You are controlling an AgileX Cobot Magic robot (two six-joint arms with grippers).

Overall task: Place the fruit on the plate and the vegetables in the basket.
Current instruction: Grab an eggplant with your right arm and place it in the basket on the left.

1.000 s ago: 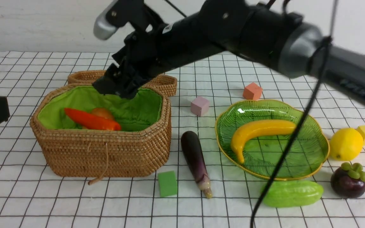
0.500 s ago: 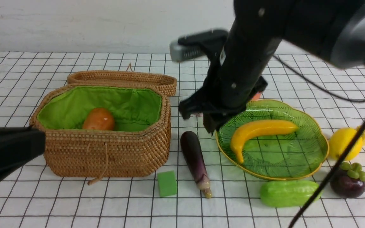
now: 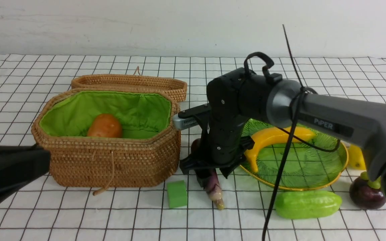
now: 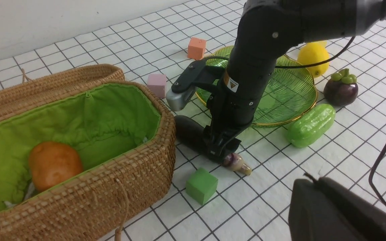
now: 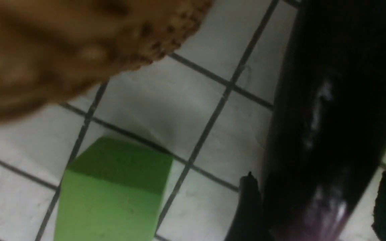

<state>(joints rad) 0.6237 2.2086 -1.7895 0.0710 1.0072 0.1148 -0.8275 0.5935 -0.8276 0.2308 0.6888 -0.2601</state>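
My right gripper (image 3: 209, 175) is down over the dark purple eggplant (image 3: 214, 187), which lies between the basket (image 3: 112, 167) and the plate (image 3: 313, 175). Its jaws stand open astride the eggplant (image 5: 330, 117), one finger (image 5: 248, 207) against it and the other a little apart. An orange-brown potato (image 3: 105, 126) lies in the basket. The banana (image 3: 273, 135) rests on the plate. On the cloth near the plate are the cucumber (image 3: 308, 204), the mangosteen (image 3: 365, 194) and the lemon (image 4: 313, 55). My left gripper (image 3: 44, 160) hangs shut and empty beside the basket.
A small green block (image 3: 177, 194) sits close beside the eggplant's stem end. A pink cube (image 4: 156, 83) lies to the left of the plate and an orange cube (image 4: 196, 48) behind the plate. The basket's woven lid (image 3: 129, 82) lies open behind it. The right arm's cable hangs across the plate.
My right arm swung from above the basket across to the eggplant and came down over it. The carrot seen in the basket a second ago no longer shows. The left gripper edged in.
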